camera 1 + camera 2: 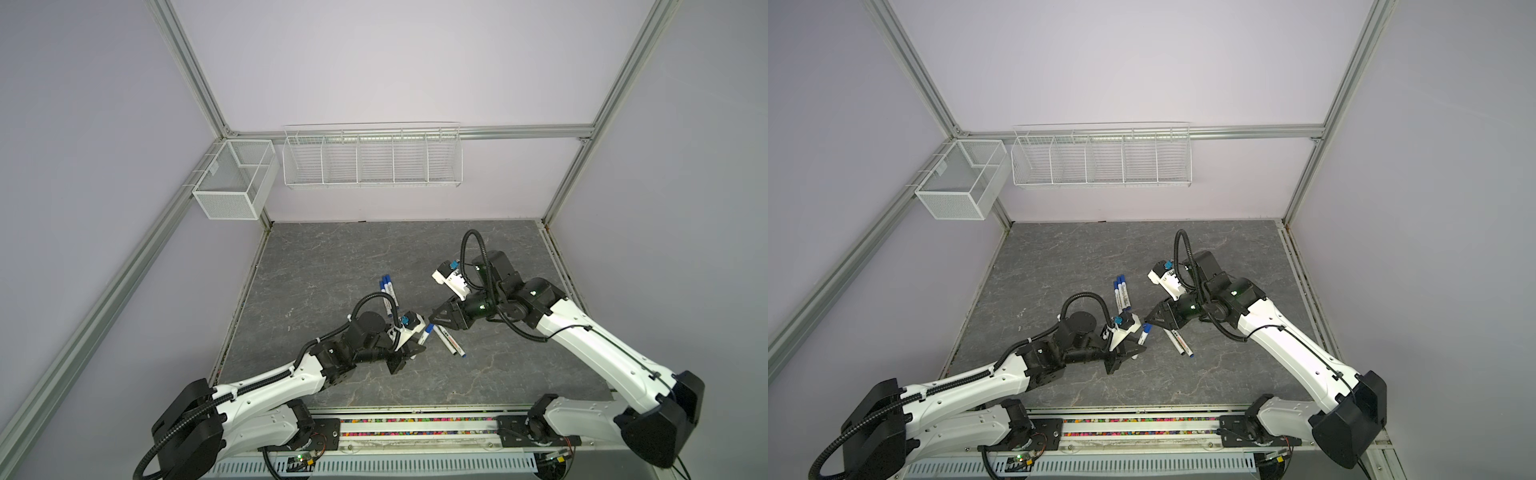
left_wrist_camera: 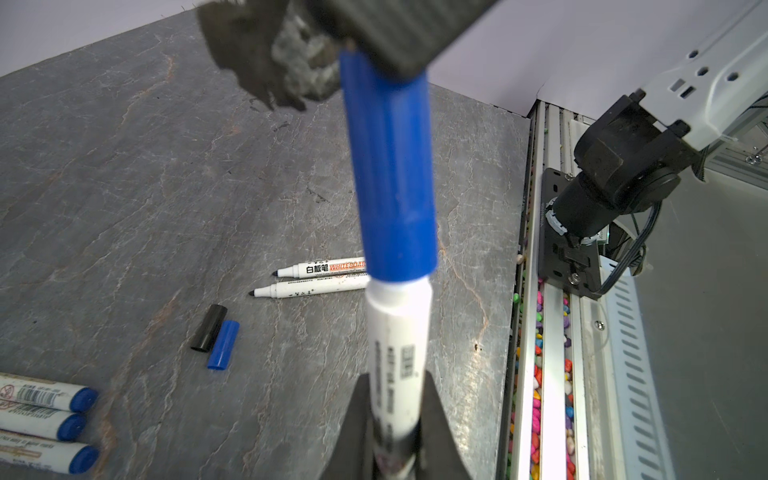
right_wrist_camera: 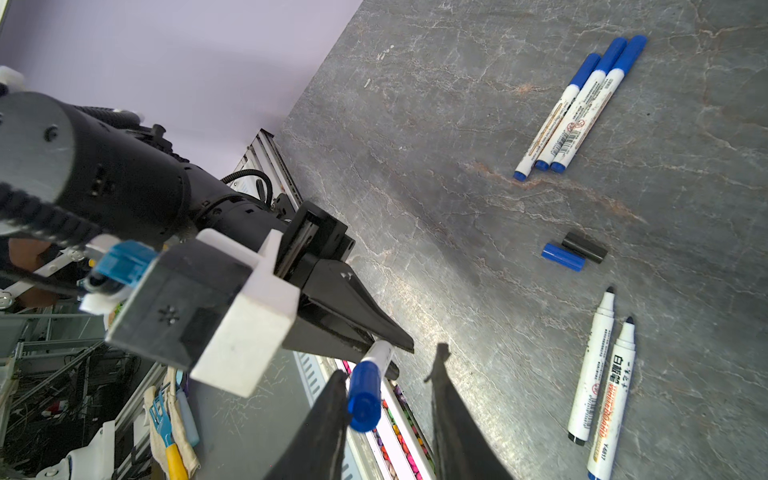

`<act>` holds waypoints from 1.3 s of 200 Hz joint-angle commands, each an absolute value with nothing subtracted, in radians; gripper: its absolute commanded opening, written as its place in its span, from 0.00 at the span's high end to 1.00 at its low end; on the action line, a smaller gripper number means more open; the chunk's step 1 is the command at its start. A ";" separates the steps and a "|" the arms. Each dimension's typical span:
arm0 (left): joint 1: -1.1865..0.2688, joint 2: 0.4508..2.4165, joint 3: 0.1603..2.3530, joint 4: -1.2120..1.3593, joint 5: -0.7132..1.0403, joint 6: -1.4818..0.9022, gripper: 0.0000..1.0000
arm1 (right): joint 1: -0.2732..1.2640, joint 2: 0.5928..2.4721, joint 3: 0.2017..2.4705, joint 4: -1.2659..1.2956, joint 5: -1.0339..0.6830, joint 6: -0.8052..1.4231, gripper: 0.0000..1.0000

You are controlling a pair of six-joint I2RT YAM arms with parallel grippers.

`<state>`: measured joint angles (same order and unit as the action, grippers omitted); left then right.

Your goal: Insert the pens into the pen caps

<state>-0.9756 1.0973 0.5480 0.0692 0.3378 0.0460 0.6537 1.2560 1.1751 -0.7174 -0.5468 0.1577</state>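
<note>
My left gripper (image 2: 395, 380) is shut on the white barrel of a pen (image 2: 397, 345) held above the table, and a blue pen cap (image 2: 390, 174) sits on its tip. My right gripper (image 3: 390, 361) stands open around that cap (image 3: 365, 399): one finger lies against the cap, the other stands apart from it. In both top views the two grippers meet mid-table at this pen (image 1: 427, 332) (image 1: 1145, 332). Two uncapped pens (image 3: 600, 382) lie side by side on the table. A loose blue cap (image 3: 563, 257) and a loose black cap (image 3: 584, 247) lie together nearby.
Three capped pens (image 3: 577, 104) lie in a row further back on the grey slab (image 1: 332, 257). One white wire basket hangs on the back wall, another on the left wall. A rail with coloured beads (image 2: 540, 374) runs along the front edge.
</note>
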 commanded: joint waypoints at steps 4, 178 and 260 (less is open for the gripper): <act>-0.979 1.103 0.584 0.091 0.340 0.072 1.00 | 0.663 1.275 1.154 -0.701 -0.566 0.164 0.69; -0.979 1.159 0.622 0.074 0.324 0.047 1.00 | 0.712 1.254 1.092 -0.758 -0.566 0.191 0.91; -0.979 1.171 0.638 0.061 0.306 0.058 1.00 | 0.727 1.295 1.115 -0.840 -0.598 0.186 0.93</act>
<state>-0.9840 1.1751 0.5808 0.0078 0.3408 0.0467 0.7002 1.2697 1.1080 -0.7326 -0.5205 0.1909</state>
